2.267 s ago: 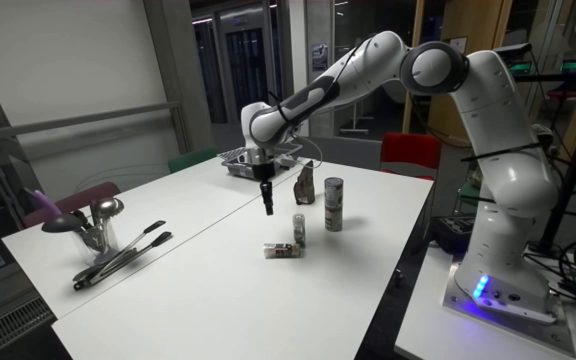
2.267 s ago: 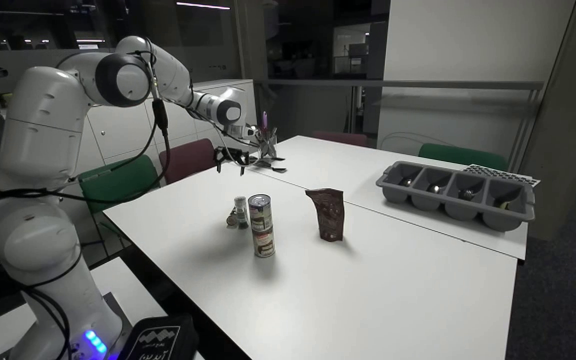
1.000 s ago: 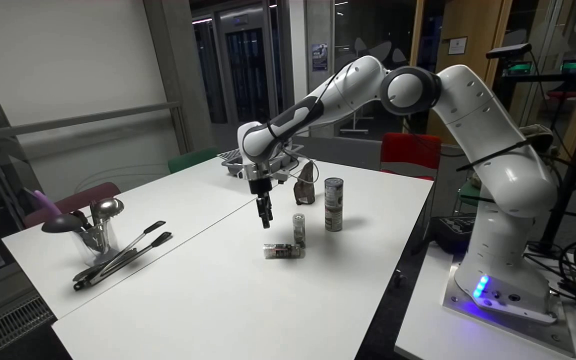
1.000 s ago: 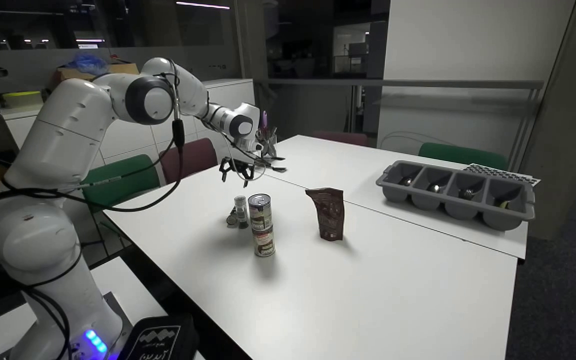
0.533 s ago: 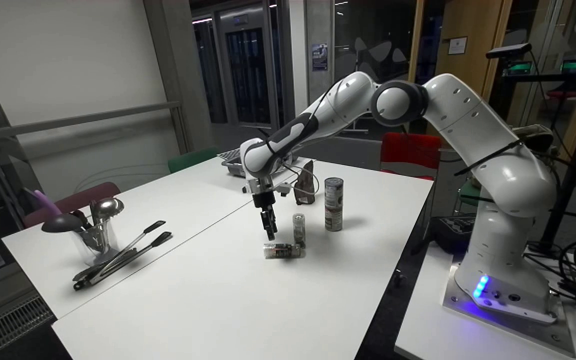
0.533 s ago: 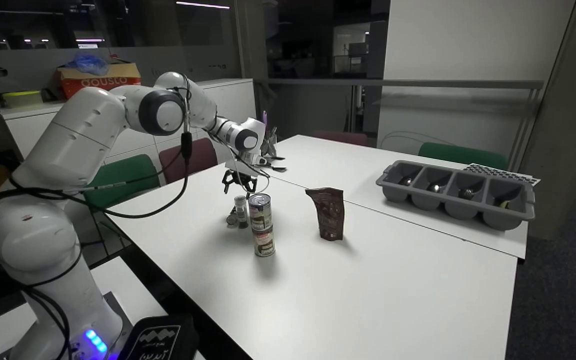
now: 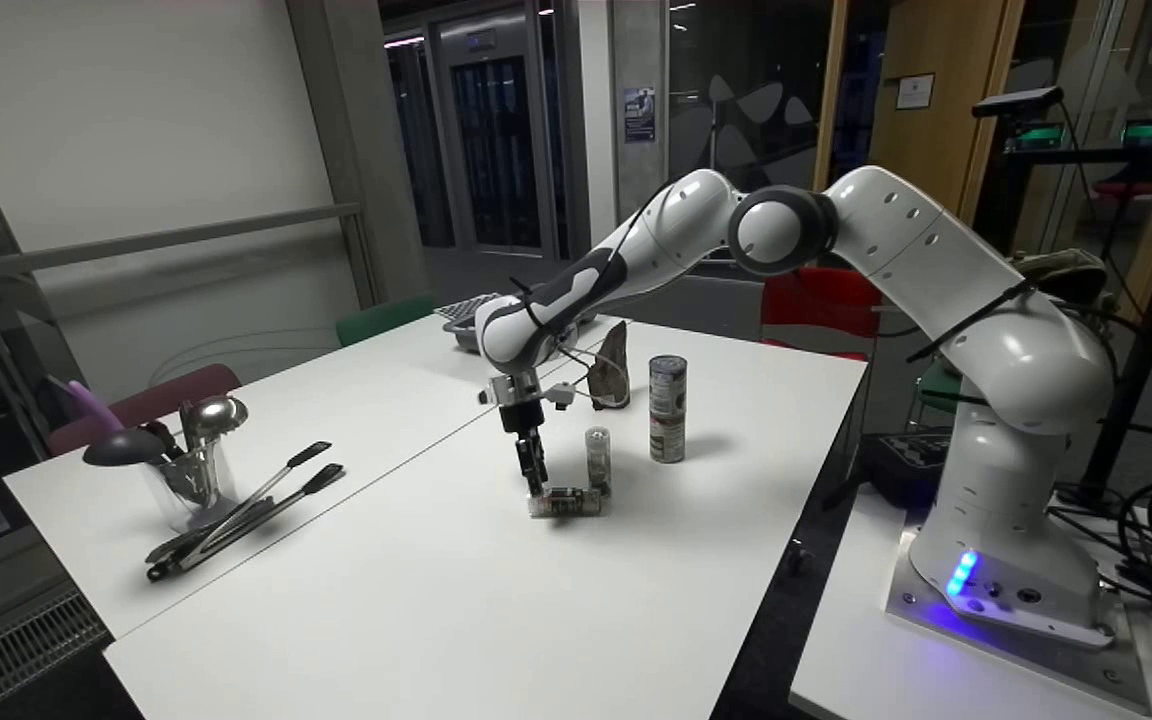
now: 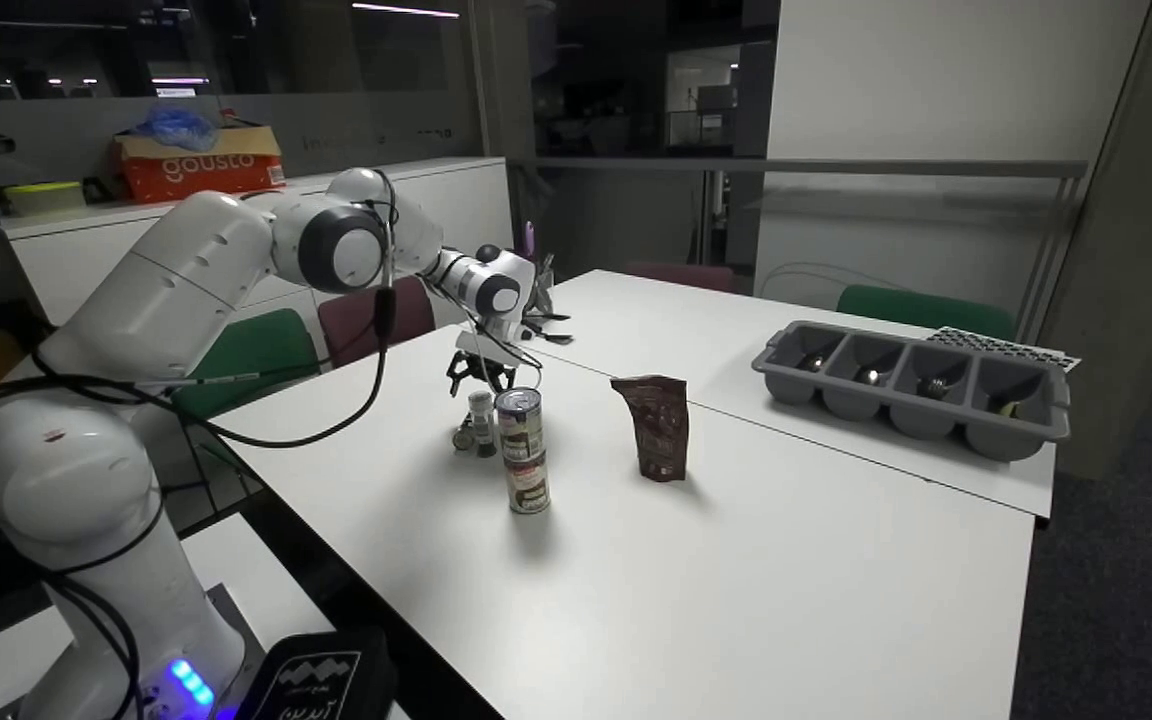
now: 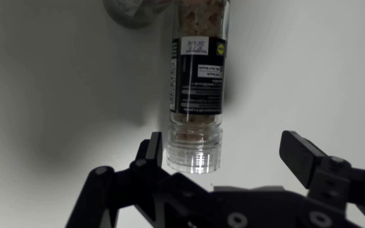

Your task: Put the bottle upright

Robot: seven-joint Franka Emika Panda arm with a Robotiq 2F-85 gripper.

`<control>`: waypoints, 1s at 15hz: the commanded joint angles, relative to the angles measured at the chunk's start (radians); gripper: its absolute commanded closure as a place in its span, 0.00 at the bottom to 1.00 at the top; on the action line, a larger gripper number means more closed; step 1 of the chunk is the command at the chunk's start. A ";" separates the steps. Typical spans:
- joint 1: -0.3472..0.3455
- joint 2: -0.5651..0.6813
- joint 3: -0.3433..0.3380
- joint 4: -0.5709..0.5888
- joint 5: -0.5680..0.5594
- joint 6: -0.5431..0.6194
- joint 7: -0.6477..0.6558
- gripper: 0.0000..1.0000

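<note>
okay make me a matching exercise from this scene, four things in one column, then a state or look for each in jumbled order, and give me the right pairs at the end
Things:
1) bottle with the black label
2) tins
3) tray
4) tool

States:
A) grey, divided in four
B) open, gripping nothing
C) lying on its side
D) stacked one on the other

Right pairs: 1-C, 2-D, 3-A, 4-B.
</note>
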 commanded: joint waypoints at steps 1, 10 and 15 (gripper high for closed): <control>0.002 0.032 0.024 0.069 -0.017 -0.044 -0.003 0.00; 0.015 0.101 0.027 0.146 -0.016 -0.044 0.016 0.00; 0.014 0.141 0.027 0.176 -0.013 -0.035 0.026 0.00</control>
